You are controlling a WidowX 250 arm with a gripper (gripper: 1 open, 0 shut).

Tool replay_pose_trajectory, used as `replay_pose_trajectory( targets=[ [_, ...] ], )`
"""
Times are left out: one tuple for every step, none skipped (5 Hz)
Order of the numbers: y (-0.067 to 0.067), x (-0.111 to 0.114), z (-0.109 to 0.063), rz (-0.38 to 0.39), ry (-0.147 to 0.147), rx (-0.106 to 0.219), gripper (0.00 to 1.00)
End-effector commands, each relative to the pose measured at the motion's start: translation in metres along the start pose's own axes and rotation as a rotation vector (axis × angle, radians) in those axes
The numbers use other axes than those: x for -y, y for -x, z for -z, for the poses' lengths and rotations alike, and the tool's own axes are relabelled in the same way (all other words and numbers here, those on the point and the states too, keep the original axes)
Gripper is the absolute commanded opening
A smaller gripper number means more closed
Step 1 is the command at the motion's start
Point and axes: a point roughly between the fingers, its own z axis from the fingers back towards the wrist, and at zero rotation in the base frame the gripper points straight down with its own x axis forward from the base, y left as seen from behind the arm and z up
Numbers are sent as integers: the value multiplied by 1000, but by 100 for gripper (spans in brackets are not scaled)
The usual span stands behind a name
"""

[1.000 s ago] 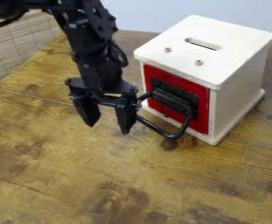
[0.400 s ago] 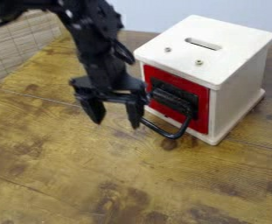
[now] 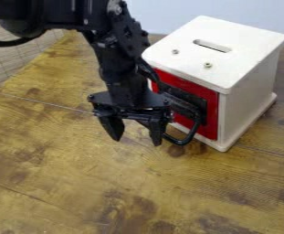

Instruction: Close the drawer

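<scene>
The drawer (image 3: 177, 84) has a red front with a black middle panel, and it sits in a cream-white box (image 3: 236, 64) at the right. Its black loop handle (image 3: 191, 126) sticks out toward the left front, low over the table. My gripper (image 3: 134, 129) points down just left of the handle, open, with nothing between its two dark fingers (image 3: 111, 126). The right finger stands close beside the handle loop; I cannot tell whether it touches. The arm (image 3: 113, 46) covers the drawer's left part.
The wooden table (image 3: 95, 192) stretches to the left and front of the box. A woven grey surface (image 3: 16, 50) lies at the far left behind the arm. The box top has a slot (image 3: 211, 45).
The gripper has moved to the right and downward, closer to the drawer handle, and turned a little about its own axis. Its jaws stay open.
</scene>
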Motion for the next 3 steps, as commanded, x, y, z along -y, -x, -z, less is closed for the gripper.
replay_pose_trajectory(
  targets=[
    [-10,-8,-23,-1,12,71,100],
    [-11,-12,-24,-11,12,81,100],
    [-11,-16,-25,-22,10,92,100]
  ],
)
